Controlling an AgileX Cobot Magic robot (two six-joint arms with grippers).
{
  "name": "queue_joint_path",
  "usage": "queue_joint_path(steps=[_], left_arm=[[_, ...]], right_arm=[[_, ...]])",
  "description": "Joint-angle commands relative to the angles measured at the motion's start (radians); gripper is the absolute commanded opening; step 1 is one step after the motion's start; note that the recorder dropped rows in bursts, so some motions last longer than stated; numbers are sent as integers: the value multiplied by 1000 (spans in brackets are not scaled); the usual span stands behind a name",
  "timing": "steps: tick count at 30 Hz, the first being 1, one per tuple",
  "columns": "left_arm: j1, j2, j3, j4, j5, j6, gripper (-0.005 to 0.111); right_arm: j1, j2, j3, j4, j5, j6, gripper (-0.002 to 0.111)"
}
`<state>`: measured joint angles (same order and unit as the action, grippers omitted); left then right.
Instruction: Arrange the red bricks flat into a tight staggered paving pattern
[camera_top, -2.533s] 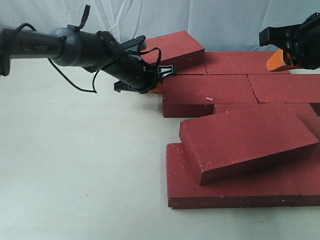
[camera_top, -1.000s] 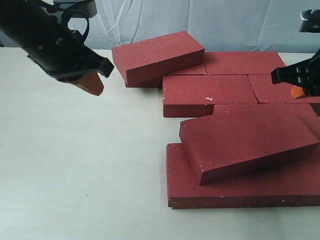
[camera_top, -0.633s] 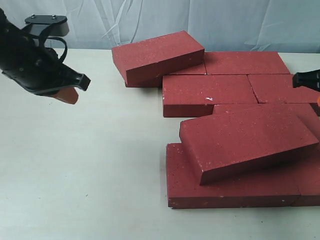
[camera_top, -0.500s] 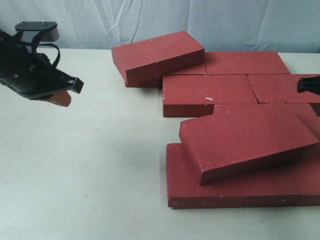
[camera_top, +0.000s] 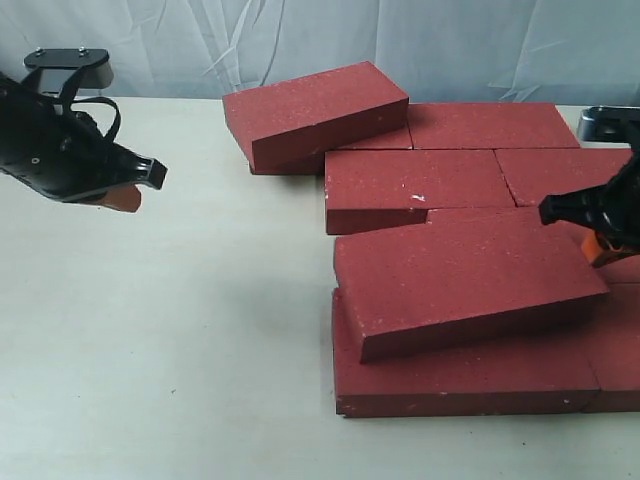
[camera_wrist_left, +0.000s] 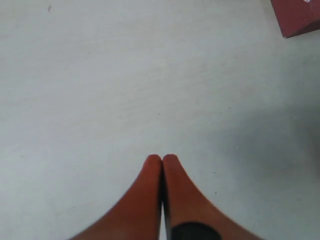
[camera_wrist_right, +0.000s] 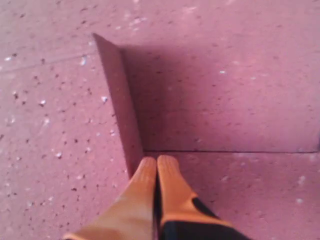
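Several red bricks lie flat in rows on the right half of the table. One loose red brick (camera_top: 465, 285) rests tilted on top of the front rows. Another tilted brick (camera_top: 315, 110) leans on the back row's left end. A brick with a white chip (camera_top: 420, 188) sits in the middle row. My right gripper (camera_top: 603, 248) is shut, its orange tips pressed against the right end face of the front tilted brick (camera_wrist_right: 117, 105); the closed tips (camera_wrist_right: 157, 161) hold nothing. My left gripper (camera_top: 118, 198) hovers shut over bare table at the far left, fingers together (camera_wrist_left: 162, 159).
The pale tabletop (camera_top: 180, 330) stretches across the left and front. A corner of a red brick (camera_wrist_left: 297, 17) shows in the left wrist view. A white curtain (camera_top: 300, 35) hangs behind the table.
The front tilted brick has slid left across the lower rows as my right gripper came back in against its right end. My left arm withdrew from the back tilted brick to the far left.
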<state>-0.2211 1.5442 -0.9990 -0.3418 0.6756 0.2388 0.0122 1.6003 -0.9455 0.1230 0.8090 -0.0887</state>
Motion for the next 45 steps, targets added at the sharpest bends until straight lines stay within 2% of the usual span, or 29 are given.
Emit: queue_joint_path(steps=[1,11,17,24,32,36,40,45], left_arm=[[2,-13,2,-10,-22,-3,0],[2,-13,2,-32,-24,-3,0],[2,-13,2,-31,-24,-1,0],[2,-13,2,-28,-26,-1,0],[2,-13,2,-28,-26,1,0],[2,-13,2,-28,-37,1,0],[4,-13,2,-28,-63,1,0],[51,-11,4,-22,-88,-36,0]], right_arm=[[121,0,-38,83,36,-73,-1],[370,0,-54,440,-52,-337,-1],[470,0,-54,484,-59,-395,-1],[477,0,-89,378,-60,-385,-1],[477,0,-243,146,-10,-185,-1],[477,2,-254,16,29,-62,-1],[477,30,-254,17,65,-48,-1],[479,81,-254,81,82,-76,-1]])
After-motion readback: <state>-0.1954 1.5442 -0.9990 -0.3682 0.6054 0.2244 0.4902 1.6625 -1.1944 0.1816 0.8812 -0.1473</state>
